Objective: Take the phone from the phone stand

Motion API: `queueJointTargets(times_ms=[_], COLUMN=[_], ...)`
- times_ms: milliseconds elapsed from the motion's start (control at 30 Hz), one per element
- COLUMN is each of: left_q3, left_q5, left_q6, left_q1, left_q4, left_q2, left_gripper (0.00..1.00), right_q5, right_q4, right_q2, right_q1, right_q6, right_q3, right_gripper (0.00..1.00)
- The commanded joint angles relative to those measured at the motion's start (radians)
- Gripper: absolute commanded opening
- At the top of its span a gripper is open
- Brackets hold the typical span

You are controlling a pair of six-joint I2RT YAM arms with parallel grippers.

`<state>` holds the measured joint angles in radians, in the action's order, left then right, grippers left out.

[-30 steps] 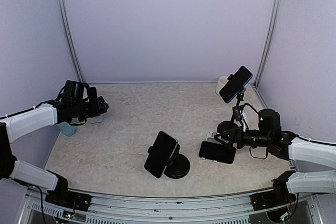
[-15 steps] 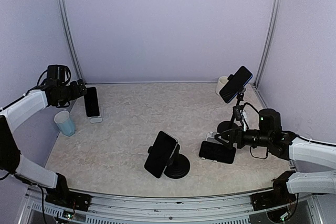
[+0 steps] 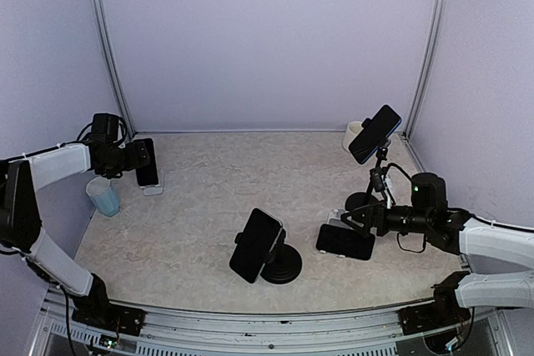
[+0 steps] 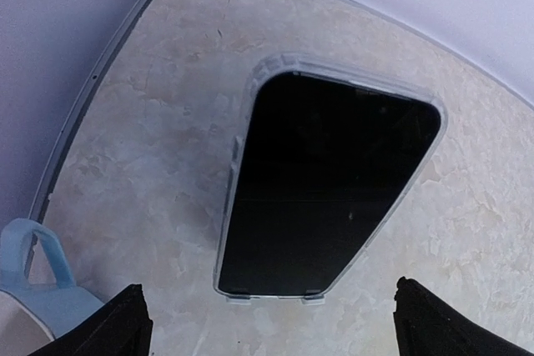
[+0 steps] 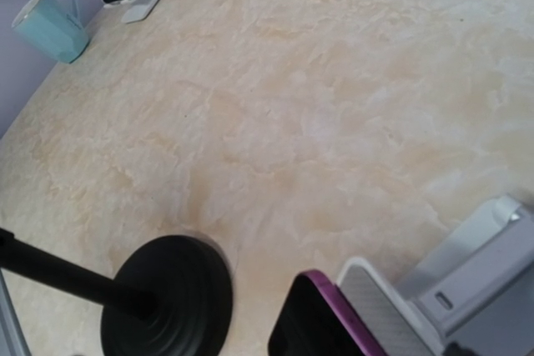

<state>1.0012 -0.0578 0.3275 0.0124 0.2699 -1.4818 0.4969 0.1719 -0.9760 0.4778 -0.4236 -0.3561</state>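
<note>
Four phones are on the desk (image 3: 200, 206), a beige surface with a marbled pattern. Reference point: the black stand (image 3: 282, 266) with a round disc base, mid-desk, which carries a tilted dark phone (image 3: 255, 244).

Far left of and behind that stand, a black-screened phone (image 4: 329, 185) in a clear, round-cornered case leans on a small white stand (image 3: 154, 188). The left claw (image 4: 279, 323) faces its screen with the black fingers (image 4: 125, 327) spread wide and touching nothing. A pale blue glossy mug (image 3: 103, 197) with a loop handle sits left of that phone.

Just right of the disc-base stand, a phone with a purple-edged case (image 3: 345, 242) lies low on a white plastic stand (image 5: 467, 281). The right claw (image 3: 352, 221) hangs right over it; its jaws are parted.

Further right and behind, a thin black pole stand (image 3: 377, 177) holds a blue-edged phone (image 3: 375, 133) high, beside a white cup (image 3: 356, 134).
</note>
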Motion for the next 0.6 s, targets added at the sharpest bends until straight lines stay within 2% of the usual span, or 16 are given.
queueJointTargets(times_ms=[0,333,567], left_q3=[-0.008,-0.032,-0.053], left_q5=[-0.056,-0.148,-0.162], left_q6=[-0.016,0.0,0.021], left_q1=[0.044,0.091,0.113], left_q4=[-0.057,-0.034,-0.031], left_q2=[-0.049,-0.103,-0.171], left_gripper=[0.99,0.99,0.99], right_q5=[0.005,0.003,0.007], right_q4=[0.038,0.046,0.064], right_q2=[-0.004,-0.017,-0.033], right_q1=[0.013,0.014,0.013], right_q6=[0.004,0.003,0.001], right_q3=[-0.01,-0.009,-0.007], right_gripper=[0.91,0.91,0.91])
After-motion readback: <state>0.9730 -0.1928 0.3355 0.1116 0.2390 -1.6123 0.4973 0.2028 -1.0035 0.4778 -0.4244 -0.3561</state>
